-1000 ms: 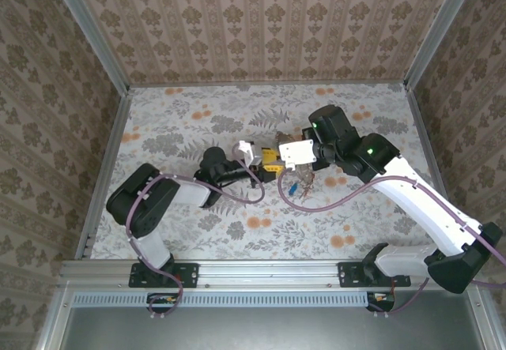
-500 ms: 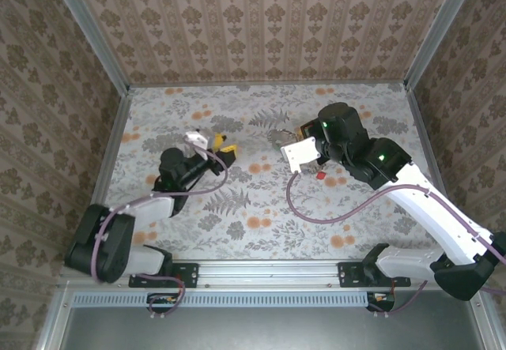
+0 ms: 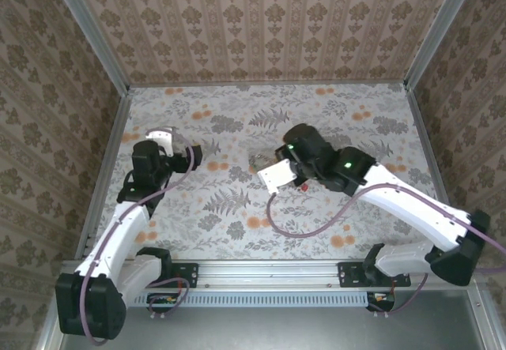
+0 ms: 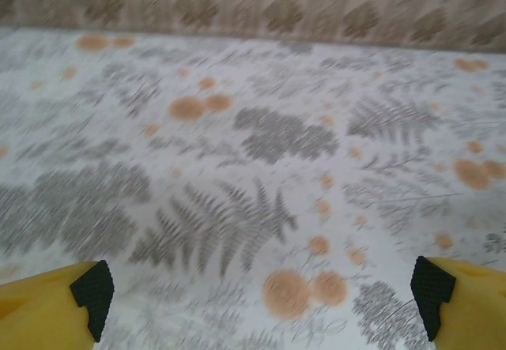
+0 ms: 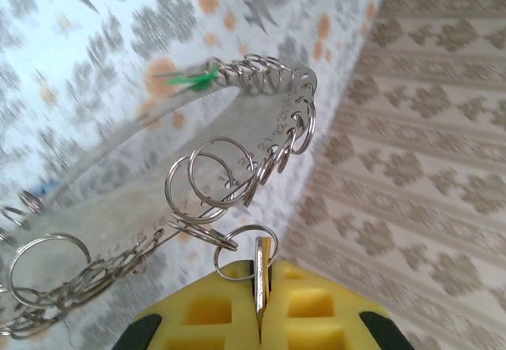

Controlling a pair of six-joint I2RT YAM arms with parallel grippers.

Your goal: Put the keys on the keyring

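1. The right pincer (image 5: pixel 261 291) is fully closed. Its yellow fingers (image 5: pixel 316 310) squeeze a thin flat metal tab (image 5: pixel 262 267) that stands on edge between them.
2. A small split ring passes through that tab, and from it the keyring (image 5: pixel 261 75) runs outward. It is a flat greyish band forming one wide loop, with many small metal rings threaded through its edge, so the pincer holds the keyring by the tab.
3. The loop hangs clear in front of the fingers and over the desk (image 3: pixel 356 113). A few larger rings bunch near the tab, and the finer rings arch across the far side.
4. A green key (image 5: pixel 192 79) sits on the far arc of the loop. It is blurred, so its blade cannot be made out.
5. Seen from above, the right pincer and keyring are near the middle of the desk, slightly toward the far edge.
6. A red key (image 3: pixel 303 184) lies on the desk just beside the right arm, on the side toward the near edge. It is too small to show any detail.
7. The left pincer (image 4: pixel 261 287) is spread wide, with its yellow fingers (image 4: pixel 47 310) at opposite lower corners of the wrist view. It holds nothing, and only the fern-and-flower desk surface lies between the fingers.
8. From above, the left pincer is close to the desk's left edge, well apart from the keyring.
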